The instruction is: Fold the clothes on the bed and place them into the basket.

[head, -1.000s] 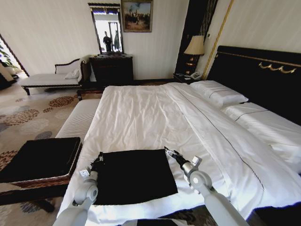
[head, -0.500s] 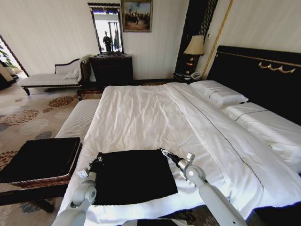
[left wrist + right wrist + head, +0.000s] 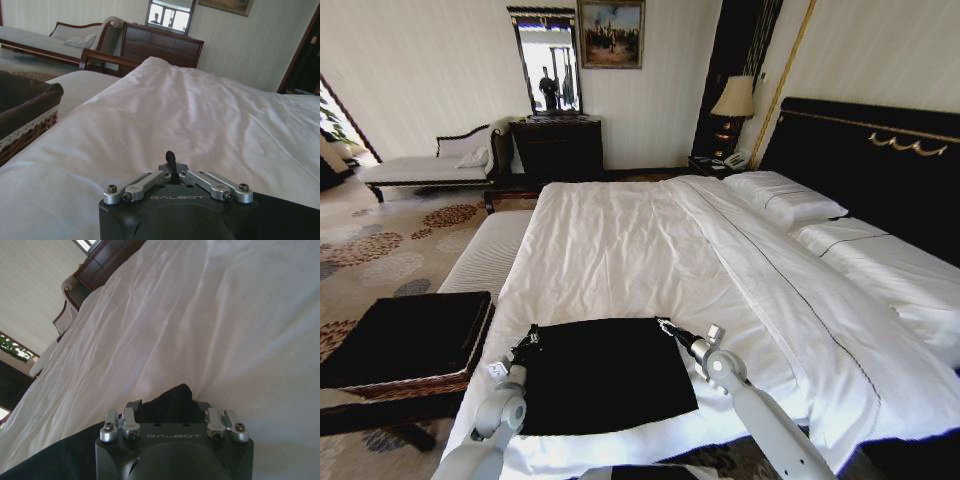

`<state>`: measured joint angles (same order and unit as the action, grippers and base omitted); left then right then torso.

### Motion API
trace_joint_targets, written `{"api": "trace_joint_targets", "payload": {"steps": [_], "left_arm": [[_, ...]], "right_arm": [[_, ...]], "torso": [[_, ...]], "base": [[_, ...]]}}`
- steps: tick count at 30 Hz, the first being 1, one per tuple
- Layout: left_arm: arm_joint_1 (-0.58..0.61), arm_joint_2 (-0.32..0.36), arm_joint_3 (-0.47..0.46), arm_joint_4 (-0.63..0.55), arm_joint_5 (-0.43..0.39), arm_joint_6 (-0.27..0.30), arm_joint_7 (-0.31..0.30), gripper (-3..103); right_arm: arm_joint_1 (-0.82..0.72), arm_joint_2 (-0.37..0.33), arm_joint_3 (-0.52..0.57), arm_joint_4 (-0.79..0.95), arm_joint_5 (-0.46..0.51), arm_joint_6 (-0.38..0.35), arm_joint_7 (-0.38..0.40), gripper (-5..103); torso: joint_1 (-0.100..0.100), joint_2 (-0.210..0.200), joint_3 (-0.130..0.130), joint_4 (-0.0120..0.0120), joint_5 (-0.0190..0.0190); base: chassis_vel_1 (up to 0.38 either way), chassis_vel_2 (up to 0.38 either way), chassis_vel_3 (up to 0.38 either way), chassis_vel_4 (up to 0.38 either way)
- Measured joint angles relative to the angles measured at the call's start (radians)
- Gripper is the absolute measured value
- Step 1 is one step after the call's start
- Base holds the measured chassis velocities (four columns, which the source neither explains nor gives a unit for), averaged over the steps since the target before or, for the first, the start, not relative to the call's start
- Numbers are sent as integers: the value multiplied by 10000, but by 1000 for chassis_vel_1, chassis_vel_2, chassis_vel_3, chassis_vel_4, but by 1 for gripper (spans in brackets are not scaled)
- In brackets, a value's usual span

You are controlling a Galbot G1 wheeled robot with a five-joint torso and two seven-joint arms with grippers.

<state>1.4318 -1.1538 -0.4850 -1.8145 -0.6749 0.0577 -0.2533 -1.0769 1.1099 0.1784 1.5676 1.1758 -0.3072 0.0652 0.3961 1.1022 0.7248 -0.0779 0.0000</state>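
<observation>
Both arms fwd & low; left tool [image 3: 532, 334] pinched closed, right tool [image 3: 665, 326] half open, closing.

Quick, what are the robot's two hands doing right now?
Left gripper: jaws shut on the far left corner of the black T-shirt.
Right gripper: jaws closing on the shirt's far right corner.

The very large bed with a white duvet [image 3: 620, 250] fills the middle. The black short-sleeved T-shirt [image 3: 605, 375] lies flat on its near end, at about 6 o'clock. The left gripper [image 3: 530, 338] sits at the shirt's 10 o'clock corner, the right gripper [image 3: 665, 325] at its 2 o'clock corner. The rectangular brown wicker basket [image 3: 405, 345] stands beside the bed at 8 o'clock.
</observation>
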Motion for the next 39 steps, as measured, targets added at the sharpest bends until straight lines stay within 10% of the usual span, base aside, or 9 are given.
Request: {"api": "trace_joint_targets", "payload": {"steps": [15,39], "left_arm": [[15,-56,2,16,58,-14,17,1],[367,457,-720,-2406,-249,-270,-293,1]], "right_arm": [[-8,12,65,62,7,44,25,3],[-725,-823,855,3639,-1092,521,266,1]], "torso": [[0,0,0,1,0],[0,0,0,1,-1]], "base": [[0,0,0,0],[0,0,0,0]]}}
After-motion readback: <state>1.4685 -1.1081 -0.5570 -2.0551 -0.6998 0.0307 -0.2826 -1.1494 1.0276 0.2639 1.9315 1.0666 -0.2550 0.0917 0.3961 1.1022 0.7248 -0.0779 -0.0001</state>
